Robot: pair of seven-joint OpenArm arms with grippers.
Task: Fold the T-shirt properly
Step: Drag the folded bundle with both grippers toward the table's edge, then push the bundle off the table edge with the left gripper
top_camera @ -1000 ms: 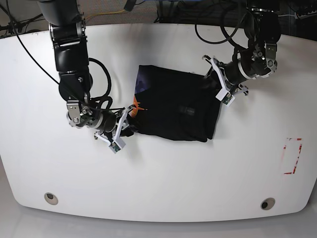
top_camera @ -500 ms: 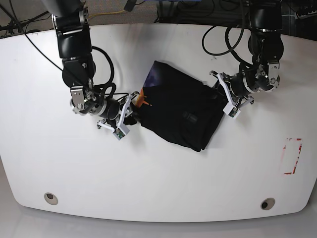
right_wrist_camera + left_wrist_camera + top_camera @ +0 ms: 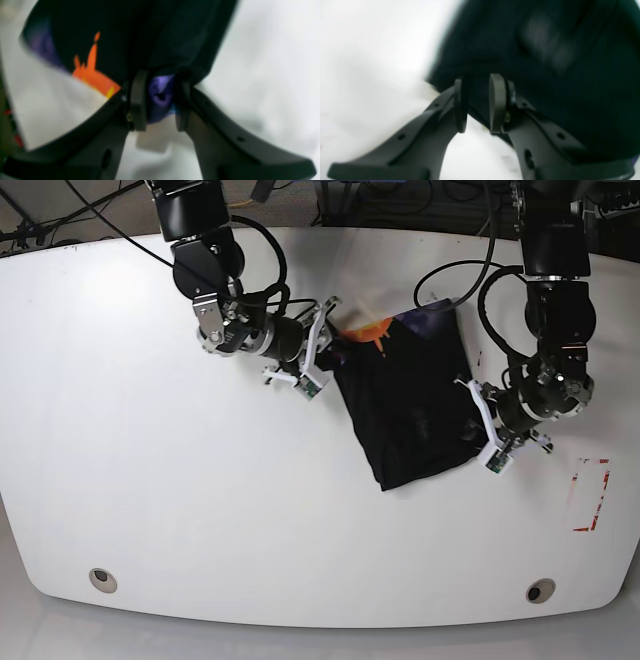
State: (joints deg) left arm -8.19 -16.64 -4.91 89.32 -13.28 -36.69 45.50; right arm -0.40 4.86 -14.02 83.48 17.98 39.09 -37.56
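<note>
The folded black T-shirt (image 3: 408, 402) hangs askew above the desk's (image 3: 150, 510) far centre-right, both jaws clamped on opposite edges, the right gripper (image 3: 157, 100) pinching bunched purple print, so uneven pulling could drag the folds open.

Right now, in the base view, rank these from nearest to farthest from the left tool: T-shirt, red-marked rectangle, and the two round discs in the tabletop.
1. T-shirt, gripped by the left tool.
2. Red-marked rectangle, right edge.
3. Right disc, front right.
4. Left disc, front left.
</note>
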